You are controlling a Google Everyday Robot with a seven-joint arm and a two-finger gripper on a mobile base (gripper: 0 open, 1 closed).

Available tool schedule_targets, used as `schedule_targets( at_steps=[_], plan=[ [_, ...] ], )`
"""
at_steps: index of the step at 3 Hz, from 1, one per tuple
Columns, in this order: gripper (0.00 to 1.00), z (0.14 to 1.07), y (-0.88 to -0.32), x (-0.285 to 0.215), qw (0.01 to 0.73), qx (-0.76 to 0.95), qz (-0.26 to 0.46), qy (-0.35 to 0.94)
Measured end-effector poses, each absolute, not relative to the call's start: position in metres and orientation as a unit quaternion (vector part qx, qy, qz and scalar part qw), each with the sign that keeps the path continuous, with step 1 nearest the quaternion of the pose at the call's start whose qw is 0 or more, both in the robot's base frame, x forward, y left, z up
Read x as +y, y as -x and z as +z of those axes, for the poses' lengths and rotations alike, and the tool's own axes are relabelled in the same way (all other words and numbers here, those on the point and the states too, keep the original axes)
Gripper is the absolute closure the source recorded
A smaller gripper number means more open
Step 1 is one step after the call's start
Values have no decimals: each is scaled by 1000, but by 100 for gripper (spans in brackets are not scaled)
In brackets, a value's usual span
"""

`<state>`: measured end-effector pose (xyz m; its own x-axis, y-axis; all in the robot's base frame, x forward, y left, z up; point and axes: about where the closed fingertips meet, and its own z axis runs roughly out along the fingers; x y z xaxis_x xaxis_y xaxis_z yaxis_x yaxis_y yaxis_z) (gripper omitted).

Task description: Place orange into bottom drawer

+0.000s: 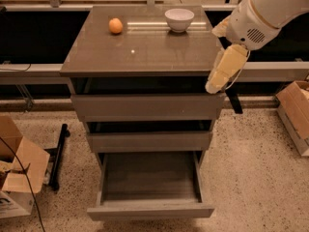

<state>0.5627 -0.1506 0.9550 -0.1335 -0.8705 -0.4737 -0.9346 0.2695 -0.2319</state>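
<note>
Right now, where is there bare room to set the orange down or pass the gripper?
The bottom drawer is pulled out and bare inside. The cabinet top is free in front of the orange and bowl. Tightest at the front corner where the gripper hangs.

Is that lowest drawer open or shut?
Open: the bottom drawer is pulled out, inside showing. The gripper hangs right of the cabinet.

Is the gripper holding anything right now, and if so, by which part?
Nothing is held. The gripper hangs off the right front corner of the cabinet top, and the orange lies apart from it at the top's far left.
</note>
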Motion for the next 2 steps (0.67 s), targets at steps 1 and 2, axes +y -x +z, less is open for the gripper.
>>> schedule_targets(
  at_steps=[1,2],
  plan=[
    [0,951,-572,-151,274,758,60,588],
    [0,948,-620,-118,326,742,79,580]
  ],
)
